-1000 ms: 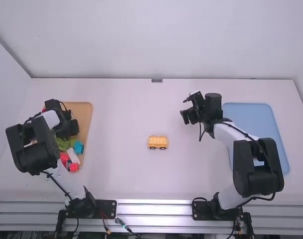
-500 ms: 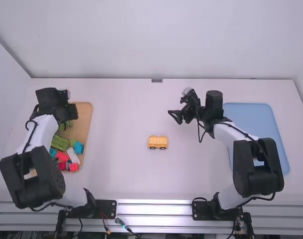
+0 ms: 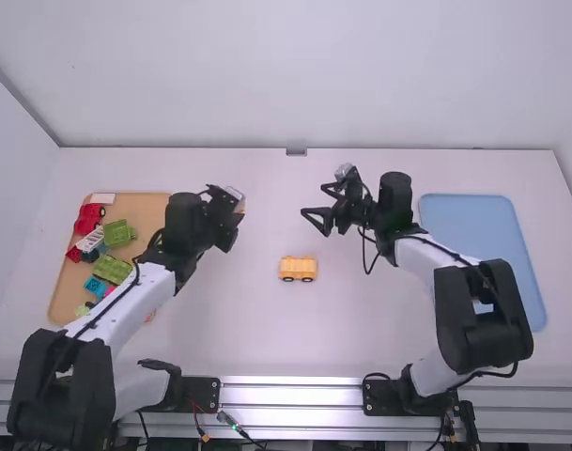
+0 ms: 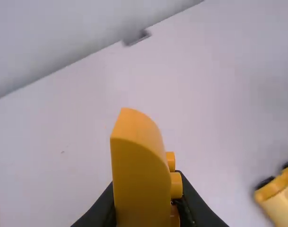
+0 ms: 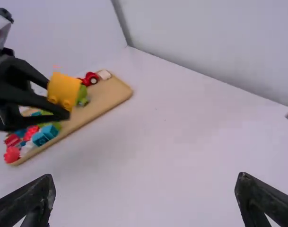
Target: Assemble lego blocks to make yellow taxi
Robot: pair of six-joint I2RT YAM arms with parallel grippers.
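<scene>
Holding a curved yellow block (image 4: 141,189), the left gripper (image 3: 235,210) has it pinched between its fingers, closed down just as far as the block allows, up at about half past ten from the yellow wheeled piece (image 3: 298,269) on the open white table (image 3: 267,329). So, how far along are we? Wheeled lower part standing ready, I'd say, curved block not yet on it; the joining looks to be what's left, and whether more pieces are wanted I can't tell. Over at nine o'clock the wooden tray (image 3: 143,209) has its mixed blocks, and at three sits the blue tray (image 3: 473,221). Now the wheeled piece: upright, its long axis running nine to three, a pair of wheels showing towards six, though which end is the front I can't say. The curved block is up off the table, round studs jutting from one side; its exact clock bearing is hard to call. And the right gripper (image 5: 144,194), just past twelve from the wheeled piece, has its fingers spread wide, nothing between them.
</scene>
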